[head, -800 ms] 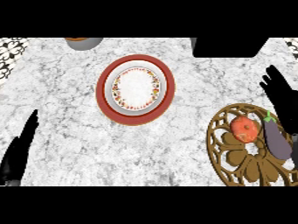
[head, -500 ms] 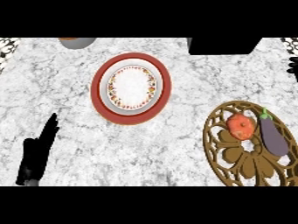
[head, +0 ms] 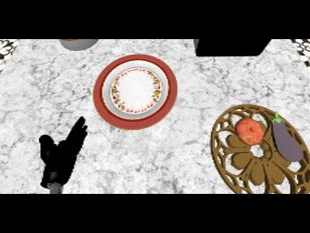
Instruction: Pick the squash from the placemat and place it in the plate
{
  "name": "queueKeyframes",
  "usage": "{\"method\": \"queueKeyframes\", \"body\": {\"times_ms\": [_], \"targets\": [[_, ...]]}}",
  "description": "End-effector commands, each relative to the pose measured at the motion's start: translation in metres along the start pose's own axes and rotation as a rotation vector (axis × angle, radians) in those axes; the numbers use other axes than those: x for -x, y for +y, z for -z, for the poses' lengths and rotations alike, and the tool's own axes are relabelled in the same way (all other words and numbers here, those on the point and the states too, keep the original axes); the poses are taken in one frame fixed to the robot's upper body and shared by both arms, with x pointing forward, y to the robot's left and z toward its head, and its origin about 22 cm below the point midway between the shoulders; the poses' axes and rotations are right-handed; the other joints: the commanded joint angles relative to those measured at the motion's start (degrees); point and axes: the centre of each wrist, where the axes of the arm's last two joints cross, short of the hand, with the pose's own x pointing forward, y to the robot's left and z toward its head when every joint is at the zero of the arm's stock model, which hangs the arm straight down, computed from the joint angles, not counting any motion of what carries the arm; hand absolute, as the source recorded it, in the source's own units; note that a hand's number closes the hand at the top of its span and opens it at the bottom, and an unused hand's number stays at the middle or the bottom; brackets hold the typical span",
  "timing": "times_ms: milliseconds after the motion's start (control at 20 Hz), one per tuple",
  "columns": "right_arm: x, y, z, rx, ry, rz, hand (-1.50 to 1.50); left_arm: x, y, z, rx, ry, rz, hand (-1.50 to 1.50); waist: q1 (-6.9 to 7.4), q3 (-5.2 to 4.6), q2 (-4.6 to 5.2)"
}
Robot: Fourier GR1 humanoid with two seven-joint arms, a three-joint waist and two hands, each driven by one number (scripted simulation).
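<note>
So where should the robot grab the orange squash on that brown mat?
Probably from above, round the squash's rounded middle, fingers on its upper and lower sides. The eggplant lies close on its right, so that side is crowded. It sits on the placemat, its left side clear.

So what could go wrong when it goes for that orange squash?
The squash lies close to the eggplant on the placemat, so a reaching hand might knock or grab the wrong one. Only the left hand shows, open, on the near side of the plate; reaching across could bump the plate.
</note>
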Motion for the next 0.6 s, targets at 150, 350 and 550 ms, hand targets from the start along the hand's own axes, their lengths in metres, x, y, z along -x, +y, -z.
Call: {"method": "queueKeyframes", "body": {"times_ms": [150,350,550], "targets": [[0.012,-0.035,-0.036,-0.075,-0.033,-0.067,-1.5,-0.018,-0.001,-0.001,0.045,0.019,-0.036,0.0,0.6,-0.12,-0.14],[-0.024,-0.043,-0.022,-0.355,0.075,-0.276,-1.5,0.0,0.006,0.002,0.013,0.025,-0.022,0.0,-0.19,-0.36,-0.23],[-0.052,-0.037,-0.008,-0.505,0.134,-0.428,-1.5,-0.008,-0.001,0.001,0.037,0.002,-0.028,0.0,0.81,-0.29,-0.15]]}}
